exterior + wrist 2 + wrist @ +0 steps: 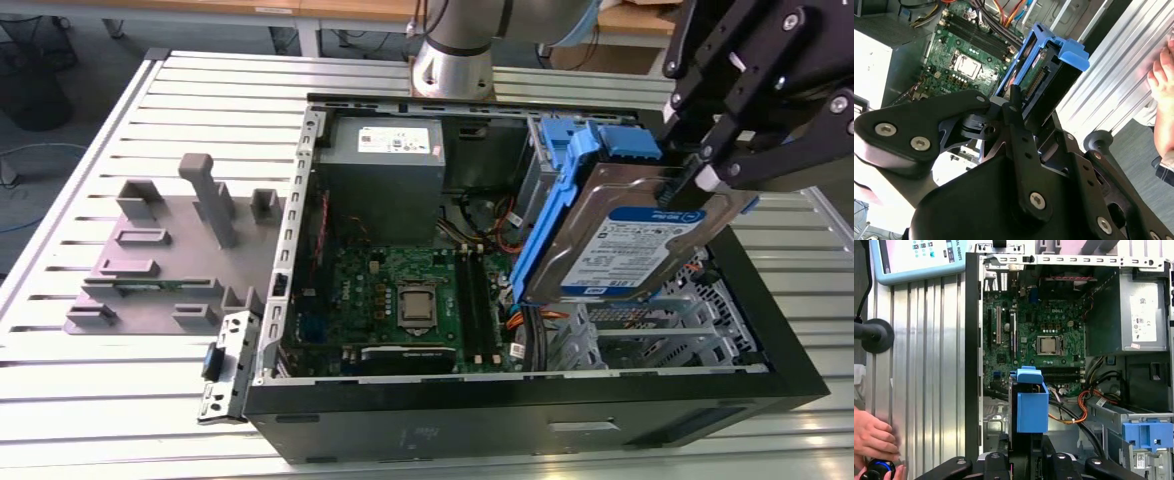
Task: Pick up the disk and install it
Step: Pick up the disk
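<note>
Bright, even room light. In the second wrist view glare bleaches the ribbed table (1119, 70) and power-supply box (871, 65); the black gripper (1029, 107) and the disk (1041, 82) it clamps sit in shadow.

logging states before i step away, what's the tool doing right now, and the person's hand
Tool: shut on the disk, pointing almost straight down over the open computer case.
Person's hand: at a small dark round object; grip cannot be told.

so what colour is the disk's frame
The frame on the disk is blue, best seen in the first wrist view.
</note>
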